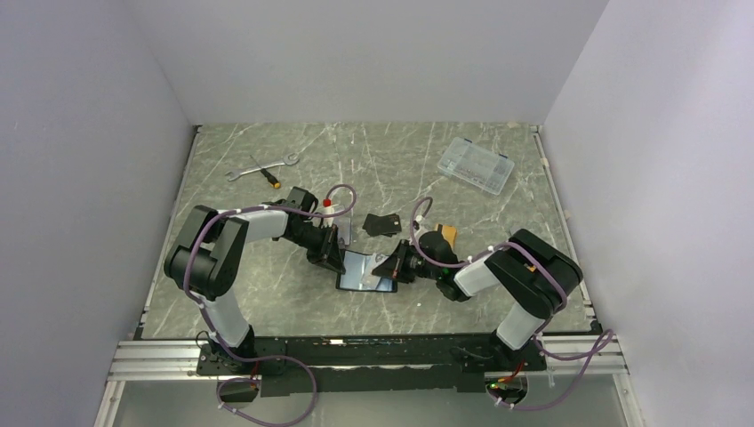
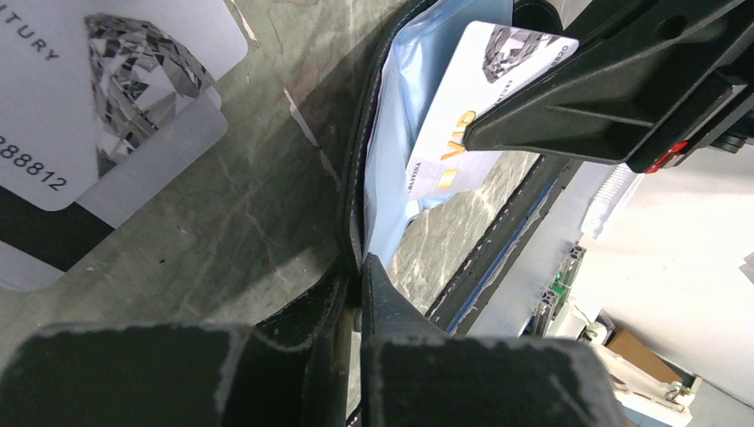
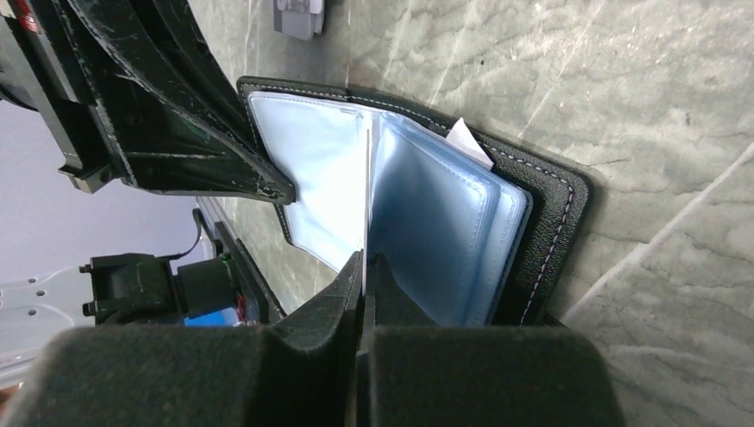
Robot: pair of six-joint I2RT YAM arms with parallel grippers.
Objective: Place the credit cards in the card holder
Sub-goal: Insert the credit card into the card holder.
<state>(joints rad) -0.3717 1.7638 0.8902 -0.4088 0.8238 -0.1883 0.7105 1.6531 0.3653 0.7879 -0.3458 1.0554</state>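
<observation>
Black, stitched folding card holder lies open between both arms, pale blue sleeves up. The left gripper pinches its cover edge. The right gripper is clenched on a pale, diamond-printed plastic card standing against the sleeves; whether its lower edge is inside one is hard to make out. Beside the holder lie more cards, cut off by the frame.

rear overhead view looks down; 2 close wrist views share card holder.

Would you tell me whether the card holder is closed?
No, the card holder lies open, its pale blue sleeves showing.
</observation>
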